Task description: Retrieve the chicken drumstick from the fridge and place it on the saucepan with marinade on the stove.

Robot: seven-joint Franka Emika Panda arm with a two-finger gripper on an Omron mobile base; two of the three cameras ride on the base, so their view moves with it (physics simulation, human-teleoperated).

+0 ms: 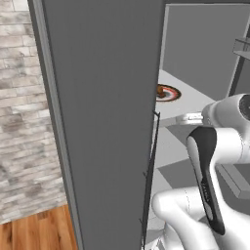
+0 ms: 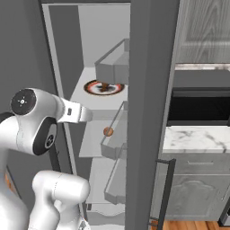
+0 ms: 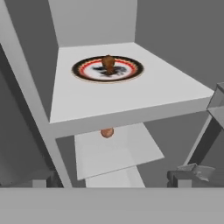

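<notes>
The fridge (image 1: 107, 122) stands open, its dark grey door swung out on the left. On a white shelf (image 3: 131, 98) inside lies a round patterned plate (image 3: 87, 72) with the reddish-brown chicken drumstick (image 3: 108, 64) on it. The same drumstick (image 2: 104, 86) is visible from the right base, and the plate's edge (image 1: 168, 93) peeks past the door. My gripper (image 3: 116, 179) is open, in front of the shelf and a little below its level, well short of the drumstick, with nothing between the fingertips (image 3: 192, 173). The saucepan and the stove are out of view.
A small orange round thing (image 3: 106, 132) lies on the lower shelf (image 2: 108, 131). Grey door bins (image 2: 112, 67) jut in from the right of the opening. Right of the fridge are a black microwave (image 2: 197, 110), a marble counter (image 2: 197, 137) and grey cabinets (image 2: 197, 193).
</notes>
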